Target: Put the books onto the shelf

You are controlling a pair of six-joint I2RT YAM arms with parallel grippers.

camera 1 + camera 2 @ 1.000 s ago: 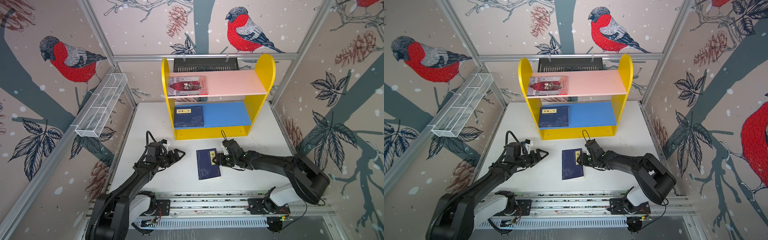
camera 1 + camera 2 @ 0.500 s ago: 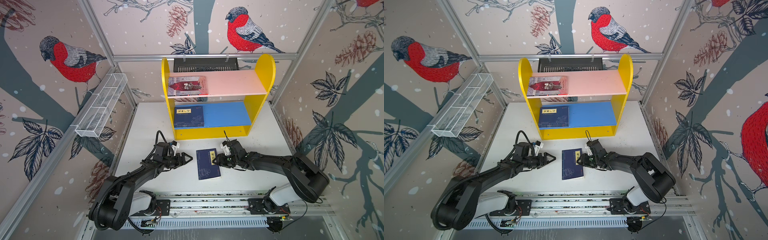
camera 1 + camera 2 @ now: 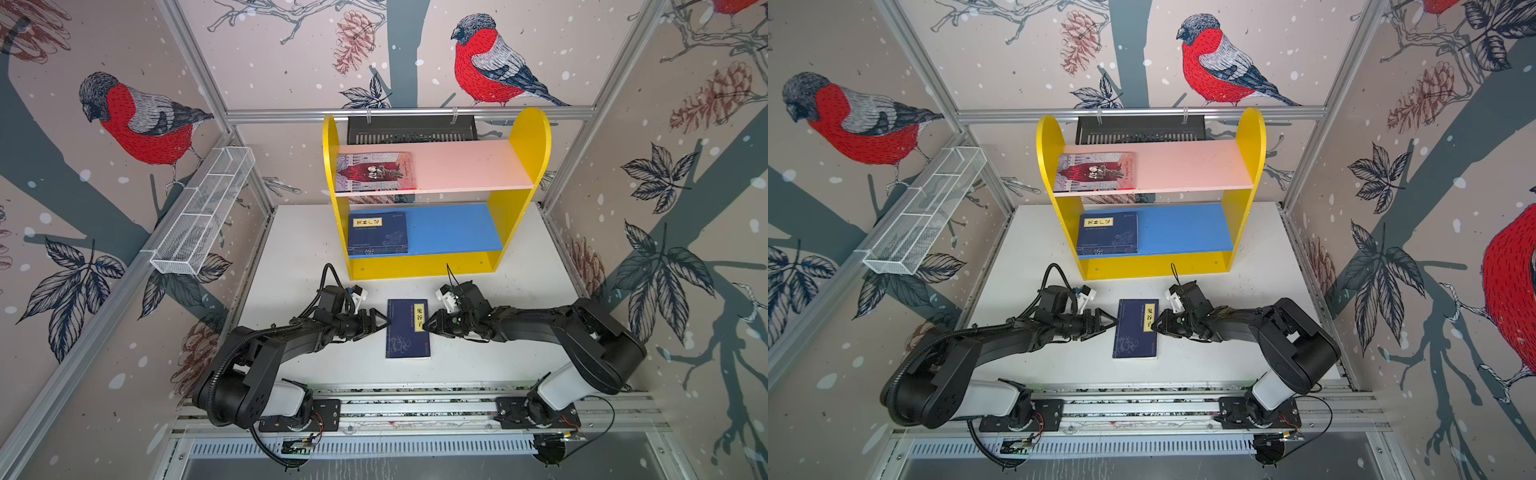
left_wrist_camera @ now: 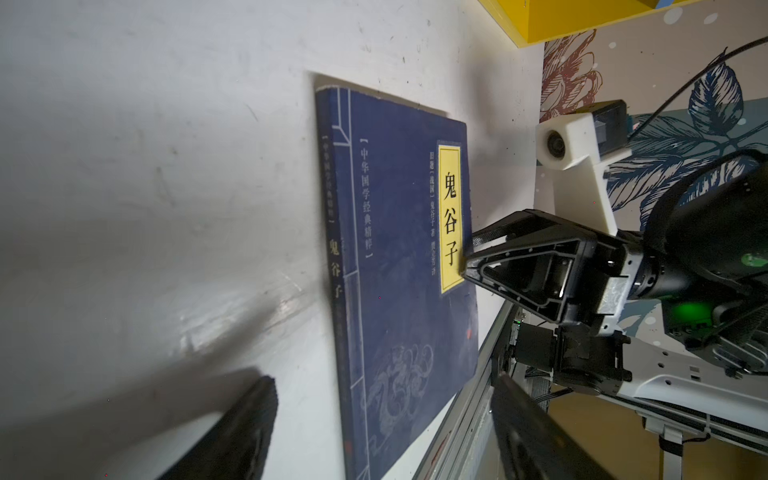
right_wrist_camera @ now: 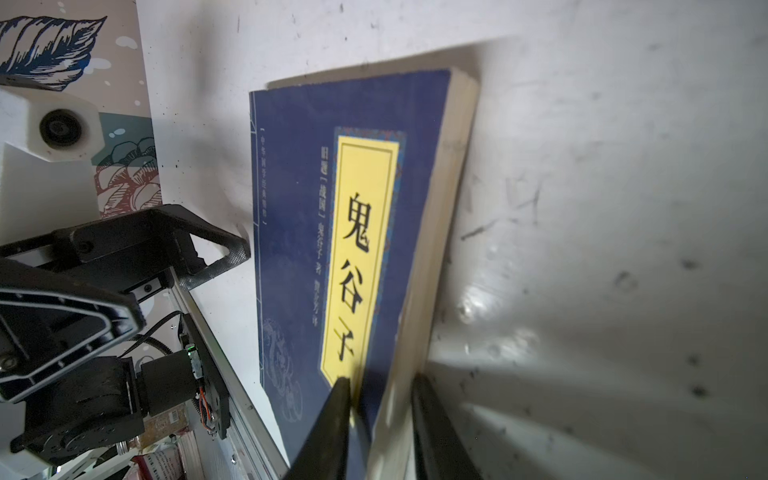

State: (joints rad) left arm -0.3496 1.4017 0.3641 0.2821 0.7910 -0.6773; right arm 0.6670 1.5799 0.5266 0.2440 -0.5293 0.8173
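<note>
A navy book [image 3: 407, 328] [image 3: 1136, 328] with a yellow title label lies on the white table in front of the shelf [image 3: 519, 137] [image 3: 1250, 133]. My right gripper [image 3: 430, 326] [image 5: 380, 378] is shut on its right page edge, one finger on the cover by the label and the other under the pages. That edge sits slightly raised. My left gripper [image 3: 380, 323] [image 4: 382, 380] is open, its tips at the book's spine side. A grey-lilac book [image 3: 376, 171] lies on the pink board. Another navy book [image 3: 378, 232] lies on the blue board.
A white wire basket [image 3: 203, 216] hangs on the left wall. A black slotted tray [image 3: 411, 129] hangs behind the shelf. The metal rail [image 3: 415, 409] with both arm bases runs along the table's front edge, close in front of the book.
My left gripper has travelled a short way right to the book's spine edge. The right gripper's jaws have narrowed onto the book's right edge. The book has barely shifted.
</note>
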